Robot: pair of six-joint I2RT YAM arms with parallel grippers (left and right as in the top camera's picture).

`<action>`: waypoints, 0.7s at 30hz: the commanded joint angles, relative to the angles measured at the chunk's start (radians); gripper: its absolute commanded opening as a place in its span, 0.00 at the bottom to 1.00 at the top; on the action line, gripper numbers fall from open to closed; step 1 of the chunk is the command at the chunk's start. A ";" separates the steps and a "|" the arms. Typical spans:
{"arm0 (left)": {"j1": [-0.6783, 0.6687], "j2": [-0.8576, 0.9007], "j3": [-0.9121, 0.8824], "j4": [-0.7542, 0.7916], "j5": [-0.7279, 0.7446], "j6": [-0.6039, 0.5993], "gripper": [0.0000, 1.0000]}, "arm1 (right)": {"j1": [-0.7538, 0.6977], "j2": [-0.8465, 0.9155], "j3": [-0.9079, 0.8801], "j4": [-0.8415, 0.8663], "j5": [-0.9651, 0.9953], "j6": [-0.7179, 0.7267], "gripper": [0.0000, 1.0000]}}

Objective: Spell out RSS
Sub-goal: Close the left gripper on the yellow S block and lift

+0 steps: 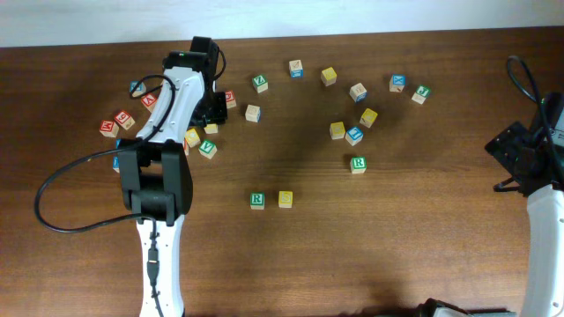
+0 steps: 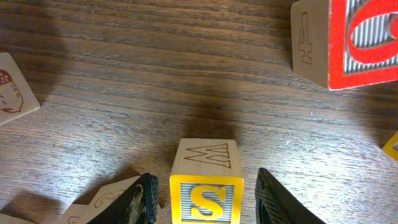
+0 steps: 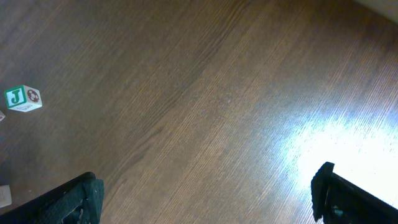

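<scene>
So the row's half built: mid-table in the overhead, the green R cube (image 1: 256, 201) sits with a yellow cube (image 1: 285, 199) just to its right, about a cube's width away (letter's too small for me to read, I'd guess it's the first S). The one that matters now is the yellow S cube (image 2: 206, 199), over in the far-left cluster and upright on the table (image 1: 423, 246), with the left gripper (image 2: 205, 179) straddling it. The jaws are open, one finger on either side with a sliver of gap each way, so nothing's clamped yet. It's a little wooden block, so I'd say light, rigid and not fragile, though the smooth faces could slip or let it twist if it's pinched off-centre. Best bet is squeezing the two flat side faces squarely, low enough to get full pad contact. One worry: a plain-sided cube (image 2: 106, 200) sits right against the left finger and could get dragged along. A red-lettered cube (image 2: 348, 43) sits farther off, well clear. The right gripper (image 3: 205, 196) is parked at the right edge, spread wide and empty, with only a J cube (image 3: 23, 98) and parts of other cubes at the left edge of its view.
</scene>
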 commanded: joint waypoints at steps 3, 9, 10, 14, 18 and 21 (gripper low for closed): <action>0.001 0.023 0.018 -0.002 0.043 -0.002 0.47 | -0.004 0.003 0.013 0.000 0.008 0.000 0.98; 0.012 0.025 0.017 0.000 0.042 -0.002 0.45 | -0.004 0.003 0.013 0.000 0.008 0.000 0.98; 0.019 0.025 0.014 0.000 0.042 -0.002 0.43 | -0.004 0.003 0.013 0.000 0.008 0.000 0.98; 0.034 0.025 0.012 -0.004 0.046 -0.002 0.40 | -0.004 0.003 0.013 0.000 0.008 0.000 0.98; 0.034 0.025 0.012 -0.004 0.046 -0.002 0.40 | -0.004 0.003 0.013 0.000 0.008 0.000 0.98; 0.032 0.025 0.012 -0.003 0.046 -0.002 0.39 | -0.004 0.003 0.013 0.000 0.008 0.000 0.98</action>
